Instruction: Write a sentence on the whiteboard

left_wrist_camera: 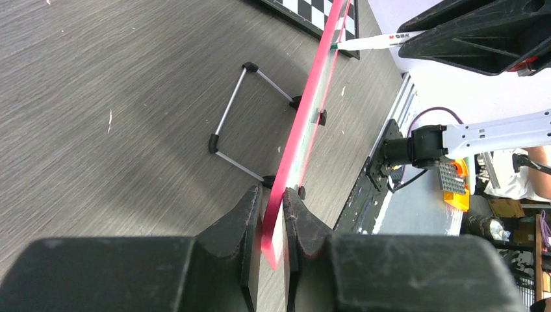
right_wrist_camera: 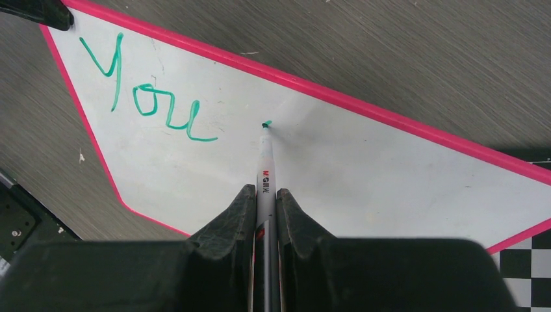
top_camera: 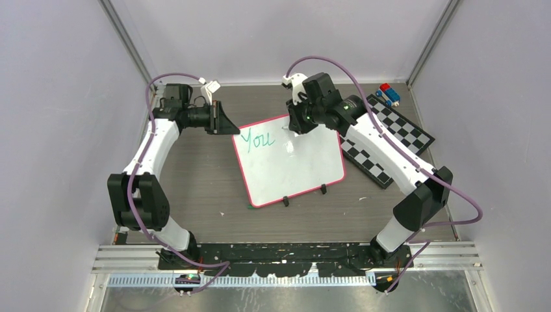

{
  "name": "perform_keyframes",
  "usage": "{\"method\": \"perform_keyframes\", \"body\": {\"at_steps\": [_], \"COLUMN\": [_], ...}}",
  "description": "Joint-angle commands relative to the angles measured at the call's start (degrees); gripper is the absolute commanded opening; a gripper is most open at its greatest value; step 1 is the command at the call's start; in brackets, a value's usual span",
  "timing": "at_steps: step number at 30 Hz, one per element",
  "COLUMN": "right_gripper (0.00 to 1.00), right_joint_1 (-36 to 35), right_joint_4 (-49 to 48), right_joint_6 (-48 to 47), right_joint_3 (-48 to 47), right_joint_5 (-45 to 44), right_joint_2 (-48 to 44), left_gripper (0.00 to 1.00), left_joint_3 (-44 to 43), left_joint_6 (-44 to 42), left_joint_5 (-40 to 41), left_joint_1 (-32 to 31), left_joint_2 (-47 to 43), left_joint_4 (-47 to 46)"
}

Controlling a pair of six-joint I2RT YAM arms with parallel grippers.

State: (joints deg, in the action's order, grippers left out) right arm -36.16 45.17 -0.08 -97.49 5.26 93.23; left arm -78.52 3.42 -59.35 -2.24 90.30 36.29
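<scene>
The whiteboard (top_camera: pixel 299 172), white with a pink-red rim, leans tilted on the table's middle. Of the sentence, only the green word "You" (top_camera: pixel 258 140) stands at its upper left. My left gripper (top_camera: pixel 235 128) is shut on the board's top left corner; in the left wrist view the pink rim (left_wrist_camera: pixel 312 97) runs edge-on out from between its fingers (left_wrist_camera: pixel 273 195). My right gripper (right_wrist_camera: pixel 265 192) is shut on a white marker (right_wrist_camera: pixel 266 162). Its green tip (right_wrist_camera: pixel 266 123) touches the board (right_wrist_camera: pixel 377 169) just right of "You" (right_wrist_camera: pixel 153 97), where a small green dot shows.
A black-and-white checkered board (top_camera: pixel 390 140) lies right of the whiteboard, partly under my right arm. Blue and red toy blocks (top_camera: pixel 388 93) sit at the far right corner. A wire stand (left_wrist_camera: pixel 250 117) props the whiteboard from behind. Grey walls close in on three sides.
</scene>
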Motion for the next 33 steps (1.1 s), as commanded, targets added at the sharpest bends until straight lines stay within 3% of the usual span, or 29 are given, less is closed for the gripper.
{"method": "perform_keyframes", "body": {"at_steps": [1,18,33], "right_gripper": [0.00,0.00,0.00], "right_joint_1": [-0.76,-1.14,3.24], "right_joint_4": [-3.15,-2.58,-0.93], "right_joint_6": [-0.19,-1.85,-0.81], "right_joint_3": [-1.95,7.56,1.65], "right_joint_5": [0.74,0.83,4.08], "right_joint_2": [0.32,-3.84,-5.25], "left_gripper": [0.00,0.00,0.00], "left_joint_3": [-1.68,-2.13,-2.50], "left_joint_6": [0.24,-0.38,-0.32], "left_joint_5": [-0.34,0.26,0.64], "left_joint_1": [-0.16,-0.14,-0.60], "left_joint_2": [-1.53,-1.29,-0.74], "left_joint_4": [-0.26,0.74,0.77]}}
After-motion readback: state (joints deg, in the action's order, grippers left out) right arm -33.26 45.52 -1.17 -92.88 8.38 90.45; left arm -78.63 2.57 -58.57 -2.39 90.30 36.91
